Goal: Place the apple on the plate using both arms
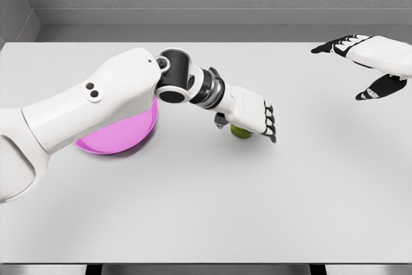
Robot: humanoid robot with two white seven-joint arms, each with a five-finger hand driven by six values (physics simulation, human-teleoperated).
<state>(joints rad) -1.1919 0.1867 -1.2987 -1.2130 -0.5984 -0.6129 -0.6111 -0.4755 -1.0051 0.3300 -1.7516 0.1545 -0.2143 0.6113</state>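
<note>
The left hand (pixel 252 113) sits over the apple (pixel 241 132) at mid-table, fingers curled down around it, though a firm grip cannot be confirmed. The pink plate (pixel 122 138) lies left under the forearm; the right hand (pixel 370 62) hovers open, far right.

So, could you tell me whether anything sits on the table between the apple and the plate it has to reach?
No loose object does. The apple lies on the table under the left hand, and the pink plate is off to its left. Only the robot's own left forearm spans the gap above it, covering part of the plate.
</note>
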